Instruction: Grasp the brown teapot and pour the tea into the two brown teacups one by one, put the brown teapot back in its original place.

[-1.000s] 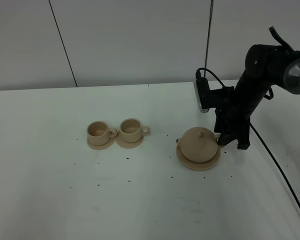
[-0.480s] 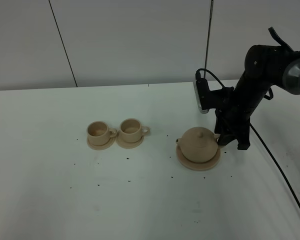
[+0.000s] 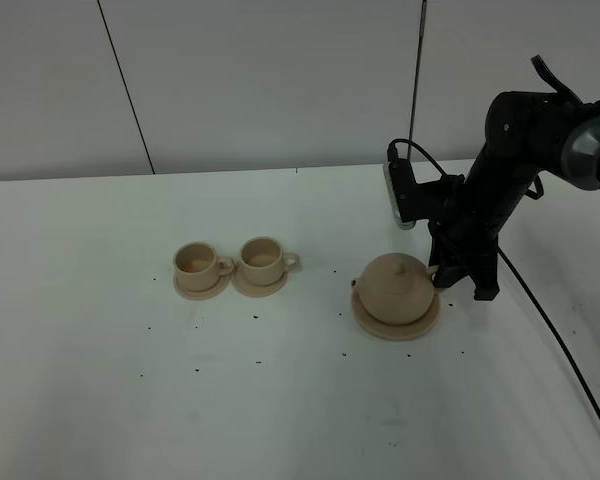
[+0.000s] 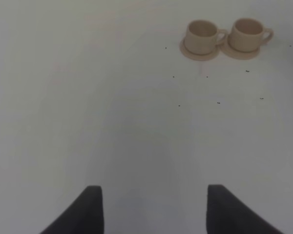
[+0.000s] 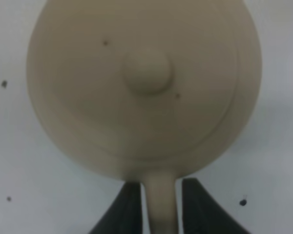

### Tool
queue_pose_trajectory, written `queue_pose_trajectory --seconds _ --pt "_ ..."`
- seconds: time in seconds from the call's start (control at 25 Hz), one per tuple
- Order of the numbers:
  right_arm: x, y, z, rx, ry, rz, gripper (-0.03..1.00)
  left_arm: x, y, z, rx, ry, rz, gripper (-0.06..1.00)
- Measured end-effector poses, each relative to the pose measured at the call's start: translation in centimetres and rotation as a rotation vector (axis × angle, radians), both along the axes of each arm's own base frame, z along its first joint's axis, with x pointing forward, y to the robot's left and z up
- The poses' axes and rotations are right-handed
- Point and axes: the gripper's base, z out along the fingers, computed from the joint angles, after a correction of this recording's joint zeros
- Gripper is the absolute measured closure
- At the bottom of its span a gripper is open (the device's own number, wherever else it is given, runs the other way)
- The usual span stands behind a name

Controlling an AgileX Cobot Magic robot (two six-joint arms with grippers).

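The brown teapot [image 3: 395, 288] sits upright on its wide saucer [image 3: 397, 326] at the right of the table, lid on. My right gripper [image 3: 442, 278] is at the pot's right side. In the right wrist view its two dark fingers [image 5: 131, 207] press close on both sides of the teapot's [image 5: 141, 87] loop handle, shut on it. The two brown teacups [image 3: 194, 262] [image 3: 261, 255] stand side by side on small saucers, left of the pot. My left gripper [image 4: 154, 209] hangs open over bare table, well short of the cups [image 4: 201, 34] [image 4: 246, 33].
Small dark specks dot the white table [image 3: 280, 400] around the crockery. A black cable [image 3: 560, 345] trails from the right arm across the table's right side. A pale wall stands behind the table.
My right gripper's jaws have closed in on the teapot's handle. The arm and the pot have shifted very slightly. The cups have not moved.
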Motion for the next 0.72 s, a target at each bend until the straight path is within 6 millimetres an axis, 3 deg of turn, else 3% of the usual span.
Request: queue_pose_trajectory --seconds 0.72 --pt "-0.30 0.83 -0.26 -0.057 -0.015 0.032 0.69 0.00 0.00 0.00 0.000 0.000 0.000 0.41"
